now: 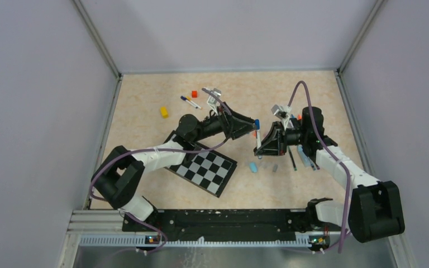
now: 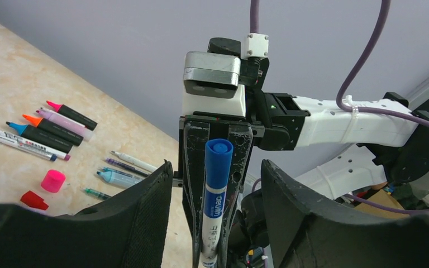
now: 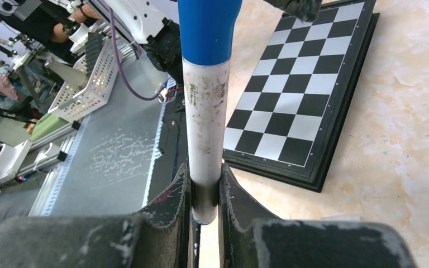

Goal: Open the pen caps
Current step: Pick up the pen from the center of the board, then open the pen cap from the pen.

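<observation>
The right jaws are closed tight on the lower barrel of a white pen (image 3: 204,111), holding it upright above the middle of the surface (image 1: 139,106). The blue cap (image 2: 218,162) sits on the pen's upper end. The left jaws stand open, one on each side of the blue cap, and a gap shows on both sides.

Edges and room: walls (image 1: 33,111) enclose the surface on the left, far and right sides, and the held pen is well apart from all three. A checkerboard (image 1: 204,167) lies flat under the left arm (image 1: 156,153), near the pen and to its left. Bare surface lies between the pen and the far wall. A yellow block (image 1: 163,111), a red cube (image 1: 194,94) and two small pens (image 1: 190,101) lie toward the far left.

Views: the top view shows a light blue cap (image 1: 252,167) and a grey cap (image 1: 275,167) loose on the surface on the near side of the held pen, beside the right arm (image 1: 335,162). Only the left wrist view shows a pink cap (image 2: 52,181) and a red cap (image 2: 34,199) loose on the surface, near a row of uncapped markers (image 2: 56,131). Only the right wrist view shows the grip closely, with both sides pressed against the barrel.
</observation>
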Controlling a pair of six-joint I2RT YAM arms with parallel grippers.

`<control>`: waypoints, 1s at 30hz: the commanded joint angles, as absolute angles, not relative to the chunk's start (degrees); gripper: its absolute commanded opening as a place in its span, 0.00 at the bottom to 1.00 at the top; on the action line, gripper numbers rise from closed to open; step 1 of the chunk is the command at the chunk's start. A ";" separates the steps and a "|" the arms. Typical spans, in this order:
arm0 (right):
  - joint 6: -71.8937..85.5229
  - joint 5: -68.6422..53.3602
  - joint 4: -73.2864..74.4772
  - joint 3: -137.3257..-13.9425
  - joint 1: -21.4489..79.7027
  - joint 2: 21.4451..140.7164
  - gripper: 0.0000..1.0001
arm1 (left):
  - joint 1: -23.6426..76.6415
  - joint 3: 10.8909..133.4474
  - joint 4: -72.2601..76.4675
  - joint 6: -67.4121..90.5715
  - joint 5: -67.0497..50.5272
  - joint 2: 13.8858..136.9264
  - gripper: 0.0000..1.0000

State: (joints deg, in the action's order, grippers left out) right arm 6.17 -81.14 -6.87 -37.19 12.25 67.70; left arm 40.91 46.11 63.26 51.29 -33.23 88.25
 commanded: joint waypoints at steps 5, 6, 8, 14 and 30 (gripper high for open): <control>5.56 -82.90 -9.40 -37.40 13.10 68.43 0.00 | 42.29 51.18 66.07 52.27 -35.68 91.93 0.50; 5.55 -82.87 -9.40 -37.36 13.14 68.39 0.00 | 42.40 51.43 66.09 52.41 -35.84 92.20 0.47; 5.54 -82.87 -9.40 -37.29 13.16 68.34 0.00 | 42.46 51.70 66.34 52.74 -36.16 92.56 0.38; 5.70 -82.93 -9.40 -37.29 13.10 68.53 0.00 | 42.50 53.92 64.68 52.77 -38.16 93.23 0.22; 4.13 -84.70 -11.10 -32.19 13.21 68.22 0.00 | 28.07 77.08 57.95 53.14 -26.41 91.99 0.00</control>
State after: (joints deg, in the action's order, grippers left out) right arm 8.05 -78.48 -13.85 -36.23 12.05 68.29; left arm 35.48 66.57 48.31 52.73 -42.28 94.67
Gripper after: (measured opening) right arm 0.121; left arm 0.071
